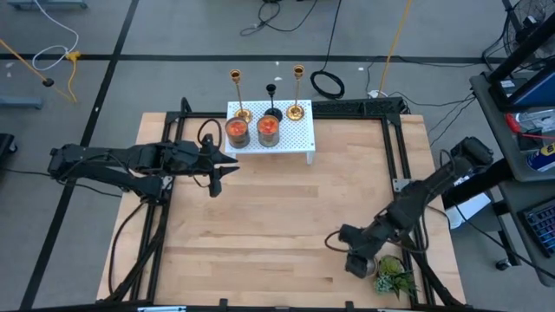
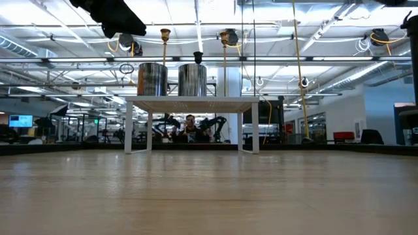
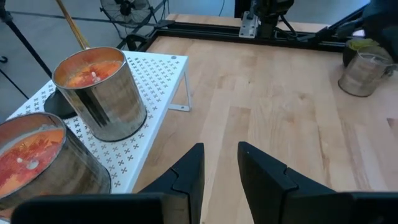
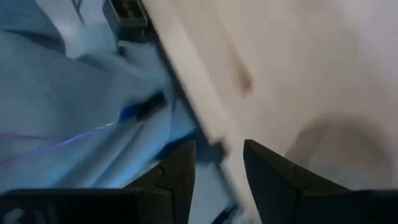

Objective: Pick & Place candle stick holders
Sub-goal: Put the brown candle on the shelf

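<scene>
Two gold candlestick holders [image 1: 236,95] [image 1: 297,91] and a shorter black one [image 1: 271,100] stand on their round bases along the far edge of a white perforated shelf [image 1: 299,139]. In the low view they rise behind the tins: gold, black [image 2: 198,57], gold. My left gripper [image 1: 227,161] is open and empty in front of the shelf's left end, above the table; its fingers [image 3: 193,174] show in the left wrist view. My right gripper [image 1: 347,251] is open and empty near the table's near right corner.
Two metal tins of red candle wax [image 1: 237,132] [image 1: 268,130] stand on the shelf's near half, in front of the holders. A small green potted plant [image 1: 395,276] stands at the near right corner beside my right gripper. The bare wooden table [image 1: 277,225] lies between the arms.
</scene>
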Available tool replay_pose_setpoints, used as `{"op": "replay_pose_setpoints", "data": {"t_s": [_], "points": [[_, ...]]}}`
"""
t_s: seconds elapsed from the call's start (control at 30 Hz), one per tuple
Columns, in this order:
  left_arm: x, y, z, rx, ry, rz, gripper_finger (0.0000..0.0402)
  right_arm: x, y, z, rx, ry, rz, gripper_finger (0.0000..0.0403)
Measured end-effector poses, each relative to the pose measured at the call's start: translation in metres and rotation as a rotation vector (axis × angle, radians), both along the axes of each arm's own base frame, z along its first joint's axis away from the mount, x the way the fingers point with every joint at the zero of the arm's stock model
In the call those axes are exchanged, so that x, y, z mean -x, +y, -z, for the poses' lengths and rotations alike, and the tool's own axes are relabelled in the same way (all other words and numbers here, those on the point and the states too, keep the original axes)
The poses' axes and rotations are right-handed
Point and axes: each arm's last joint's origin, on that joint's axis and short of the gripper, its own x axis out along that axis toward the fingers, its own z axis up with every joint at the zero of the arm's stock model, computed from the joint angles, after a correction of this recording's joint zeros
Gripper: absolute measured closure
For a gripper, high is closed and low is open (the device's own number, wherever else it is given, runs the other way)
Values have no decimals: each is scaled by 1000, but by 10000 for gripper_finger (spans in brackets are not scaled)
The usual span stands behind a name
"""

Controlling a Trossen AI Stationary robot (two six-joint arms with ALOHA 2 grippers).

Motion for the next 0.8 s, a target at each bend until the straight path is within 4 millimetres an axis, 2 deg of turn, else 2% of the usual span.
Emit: {"op": "replay_pose_setpoints", "data": {"t_s": [0.17, 0.4, 0.63, 0.8], "points": [[0, 0, 0, 21, -5, -11, 298, 11, 12, 0, -104, 152, 50, 271], [-1, 0, -1, 20, -18, -11, 298, 23, 14, 5, -44, 241, 64, 271], [-1, 0, -2, 19, -30, -10, 298, 20, 11, 8, 49, 143, 91, 271], [-1, 0, -2, 21, -31, -10, 298, 15, 17, 19, 75, 168, 48, 271]]}}
